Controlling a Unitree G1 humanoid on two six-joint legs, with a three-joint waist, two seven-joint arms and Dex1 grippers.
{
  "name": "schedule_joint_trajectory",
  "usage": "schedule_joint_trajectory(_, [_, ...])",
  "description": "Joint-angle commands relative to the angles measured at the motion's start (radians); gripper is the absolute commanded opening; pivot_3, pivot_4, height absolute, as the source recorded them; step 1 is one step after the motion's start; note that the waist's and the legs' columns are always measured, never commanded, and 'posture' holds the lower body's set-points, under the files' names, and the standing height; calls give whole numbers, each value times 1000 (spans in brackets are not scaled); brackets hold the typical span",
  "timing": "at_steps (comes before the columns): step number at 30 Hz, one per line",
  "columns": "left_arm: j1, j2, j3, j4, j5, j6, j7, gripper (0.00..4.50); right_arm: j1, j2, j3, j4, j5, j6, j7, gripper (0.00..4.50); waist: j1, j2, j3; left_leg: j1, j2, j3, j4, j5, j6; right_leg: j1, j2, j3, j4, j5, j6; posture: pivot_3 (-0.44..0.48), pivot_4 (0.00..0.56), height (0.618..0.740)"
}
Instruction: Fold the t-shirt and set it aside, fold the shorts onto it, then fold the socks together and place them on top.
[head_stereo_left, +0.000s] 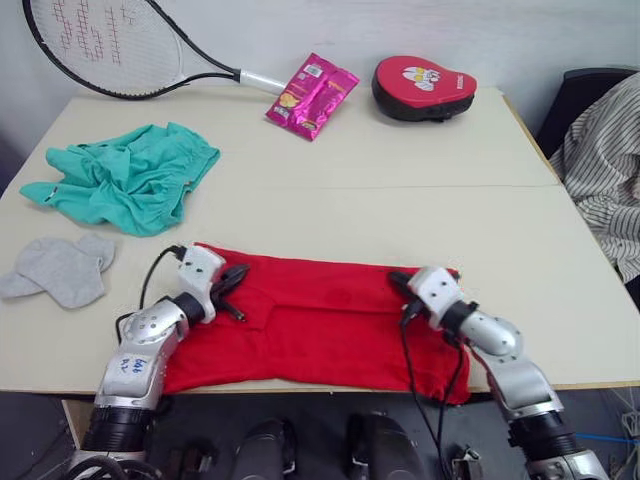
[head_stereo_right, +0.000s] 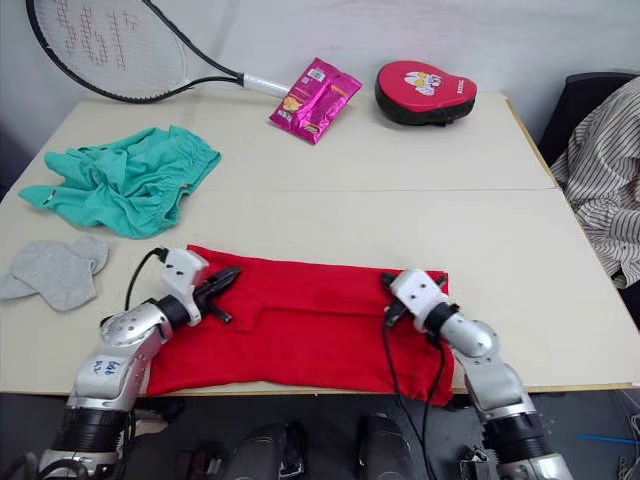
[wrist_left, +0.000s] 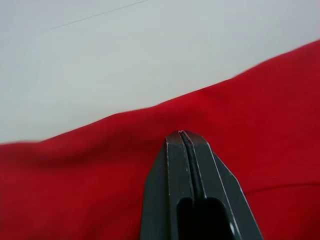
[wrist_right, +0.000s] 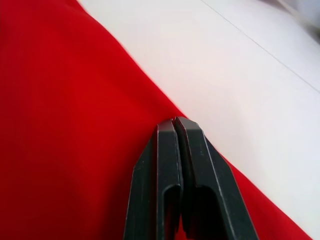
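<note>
1. Left eye view: the t-shirt (head_stereo_left: 320, 325) lies as a long red band across the near part of the table (head_stereo_left: 400, 190), its near edge at the table's front rim. The left gripper (head_stereo_left: 237, 275) rests on its left end, tips pointing toward 2 o'clock. The right gripper (head_stereo_left: 398, 279) rests on the shirt's right end, near its far edge.
2. Right eye view: the shorts (head_stereo_right: 125, 180) sit crumpled at 10 o'clock from the shirt. The socks (head_stereo_right: 55, 270) lie just left of the shirt, near the table's left edge. At 12 o'clock: a racket (head_stereo_right: 110, 50), a pink packet (head_stereo_right: 313, 97), a red pad (head_stereo_right: 425, 92).
3. Left wrist view: fingers (wrist_left: 172, 190) pressed together over red cloth; whether cloth is pinched, cannot tell.
4. Right wrist view: fingers (wrist_right: 165, 185) also pressed together, at the shirt's edge beside bare table.
</note>
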Motion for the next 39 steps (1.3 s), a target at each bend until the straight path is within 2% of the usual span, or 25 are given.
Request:
schedule_joint_trajectory(1, [19,10,23,42,35,-22,19,0,49,-31,-93,42,26,-43,-17,56,1,0,-2,0,0,0,0,0,0,0,0,0,0,0,0,0,150,740])
schedule_joint_trajectory(4, [-17,-21,76,56,-20,-43,22,0,82,-41,-155,80,73,-77,-2,56,1,-1,-2,0,0,0,0,-1,0,1,0,0,-1,0,0,0,150,740])
schedule_joint_trajectory(7, [-38,-35,144,34,-122,-86,-51,0,80,-21,-205,5,197,-81,55,56,0,-1,-2,0,0,0,0,-1,0,0,0,0,-1,0,0,0,150,740])
schedule_joint_trajectory(12, [-41,46,114,-18,-218,-36,-278,0,45,-20,-158,-178,296,25,134,56,-5,0,-2,-1,2,0,-1,-1,-1,-1,1,0,-1,0,0,0,150,740])
schedule_joint_trajectory(16, [-13,92,20,-83,-196,-113,-431,0,24,18,-21,-205,187,39,132,56,-1,0,-2,0,2,0,-1,-2,-2,-1,2,0,-2,-1,-1,0,150,740])
schedule_joint_trajectory(19, [37,82,-14,-107,-195,-133,-472,0,34,60,50,-167,103,2,101,56,1,0,-2,-1,2,0,-1,-2,-2,-1,1,0,-3,-1,-1,0,150,740])
schedule_joint_trajectory(22, [89,90,-48,-88,-128,-183,-472,0,54,69,95,-102,31,-58,90,56,-1,0,-2,-2,2,1,-1,-2,-2,-2,1,0,-3,-1,-1,0,150,740])
schedule_joint_trajectory(27, [155,89,1,-52,-110,-200,-424,0,68,50,2,3,55,-88,55,56,1,0,-2,-2,2,0,-1,-5,-6,-1,1,0,-3,-1,-1,0,150,740])
schedule_joint_trajectory(31, [228,118,91,-12,-122,-230,-415,0,117,-25,-115,67,134,-140,115,56,3,0,-2,-1,2,-1,-1,-6,-5,-1,0,0,-4,0,-1,0,150,740])
schedule_joint_trajectory(36, [266,148,191,-37,-226,-201,-473,0,161,-84,-204,92,216,-144,178,56,0,-1,-2,-1,3,-1,-1,-6,-3,0,0,-1,-5,0,-1,0,150,740])
schedule_joint_trajectory(39, [277,190,278,-67,-325,-137,-508,0,159,-107,-310,69,370,-28,219,56,-1,0,-2,-1,3,-1,-1,-6,-3,-1,1,-1,-4,-1,-1,0,150,740])
